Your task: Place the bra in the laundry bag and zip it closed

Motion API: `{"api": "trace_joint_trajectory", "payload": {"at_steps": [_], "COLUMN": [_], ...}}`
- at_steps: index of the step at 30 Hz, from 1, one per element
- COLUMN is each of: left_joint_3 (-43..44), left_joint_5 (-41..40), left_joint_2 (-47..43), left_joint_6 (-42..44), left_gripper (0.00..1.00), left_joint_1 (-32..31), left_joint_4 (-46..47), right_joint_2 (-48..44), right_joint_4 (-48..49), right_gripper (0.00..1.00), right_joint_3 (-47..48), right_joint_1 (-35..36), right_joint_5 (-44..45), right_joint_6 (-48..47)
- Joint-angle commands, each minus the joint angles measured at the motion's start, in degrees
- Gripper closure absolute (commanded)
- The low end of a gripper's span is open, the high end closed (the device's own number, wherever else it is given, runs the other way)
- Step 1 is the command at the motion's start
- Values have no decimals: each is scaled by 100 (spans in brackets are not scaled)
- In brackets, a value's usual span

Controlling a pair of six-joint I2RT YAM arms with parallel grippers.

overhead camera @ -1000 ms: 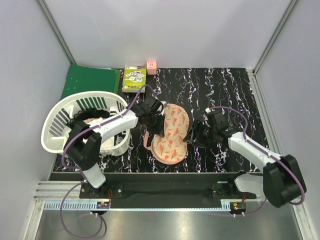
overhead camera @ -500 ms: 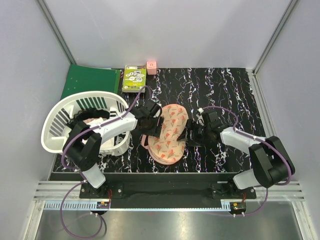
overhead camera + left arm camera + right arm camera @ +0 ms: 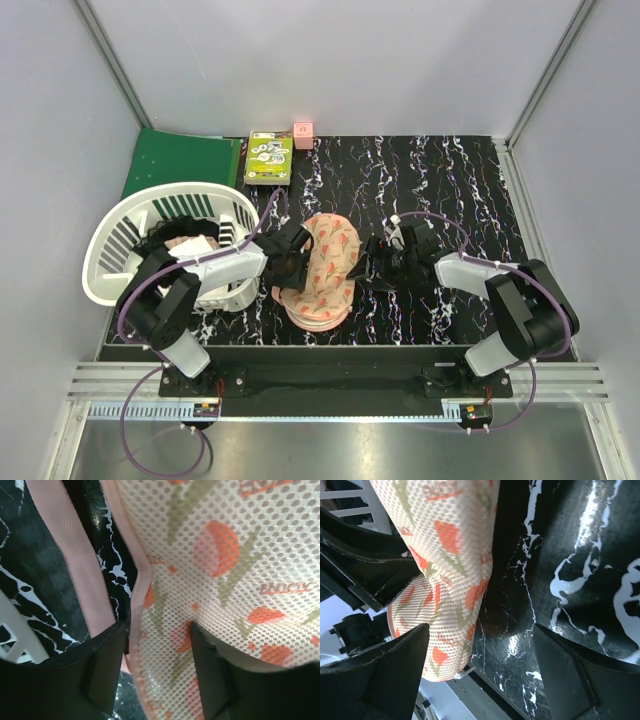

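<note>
The laundry bag point(image 3: 325, 262), peach mesh with orange-red and green motifs, sits bunched at the middle of the table. My left gripper point(image 3: 290, 262) is closing on its pink-edged left rim point(image 3: 142, 587), with the mesh between the two black fingers point(image 3: 105, 665). The bag's pink loop point(image 3: 55, 535) hangs beside it. My right gripper point(image 3: 372, 266) is open right next to the bag's right lobe point(image 3: 445, 570), which lies close to its left finger point(image 3: 395, 665). The bra does not show in any view.
A white slatted basket point(image 3: 110, 240) holding clothes stands left of the bag, touching my left arm. A green folder point(image 3: 180, 160), a green box point(image 3: 269, 157) and a small pink cube point(image 3: 303, 130) lie along the back. The black marbled table point(image 3: 450, 190) spreads to the right.
My left gripper has drawn the bag left and nearer, bunching it up. My right gripper has moved left and now sits against the bag's right side.
</note>
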Motion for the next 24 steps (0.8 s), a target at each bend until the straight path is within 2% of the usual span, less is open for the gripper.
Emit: {"api": "trace_joint_trajectory", "payload": {"at_steps": [1,4,12,16,18,19,22,23,24], "left_joint_3": [-400,-533,-806,-823,-832,-806,-692,-657,-604], "left_joint_5": [-270,-278,-243,-243,-234,-234,-217,-234,-269], "left_joint_2": [-214,-301,-723,-785,-802,-820,-829,-855,-864], "left_joint_6": [-191,-262,-332,-341,-315,-306,-262,-262,-218], "left_gripper": [51,56,58,58,58,57,55,53,48], "left_joint_1": [20,20,11,11,2,2,-15,-33,-68], "left_joint_4": [640,826,1125,1204,1257,1275,1292,1318,1327], "right_joint_2": [176,352,976,1213,1328,1354,1442,1442,1425], "right_joint_4": [859,1035,2116,3090,3277,3469,4004,4085,4312], "right_gripper": [9,10,13,19,23,26,48,60,64], "right_joint_3": [-150,-168,-238,-405,-467,-493,-739,-844,-906], "right_joint_1": [93,146,514,638,699,708,717,726,717], "right_joint_5": [-416,-425,-549,-400,-233,-154,136,329,409], "right_joint_6": [270,349,1087,1675,1773,1886,2167,2212,2326]}}
